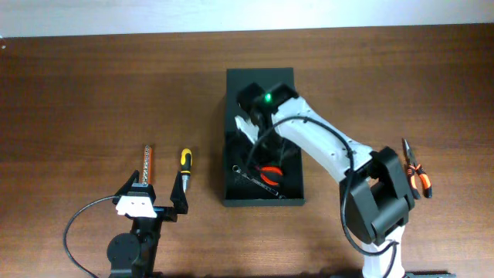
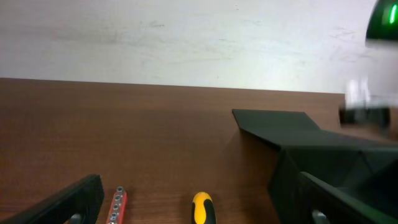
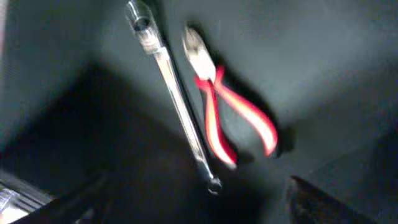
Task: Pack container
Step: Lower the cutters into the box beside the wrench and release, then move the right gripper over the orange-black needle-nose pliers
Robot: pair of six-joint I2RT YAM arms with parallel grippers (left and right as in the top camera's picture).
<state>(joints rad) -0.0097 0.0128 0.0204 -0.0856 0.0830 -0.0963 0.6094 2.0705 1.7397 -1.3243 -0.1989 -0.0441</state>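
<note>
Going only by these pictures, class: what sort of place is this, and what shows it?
Probably a robotics lab bench: a left arm and right arm at a wooden table, with a screwdriver, pliers and a container set out.

A wooden table [image 1: 77,93] is seen filling nearly the whole overhead view, its reddish-brown grain running from left to right. Behind its far edge a pale, off-white wall [image 2: 155,37] is shown, faintly scuffed and streaked. The tabletop is evenly lit, and a dull sheen is caught on the wood.
</note>
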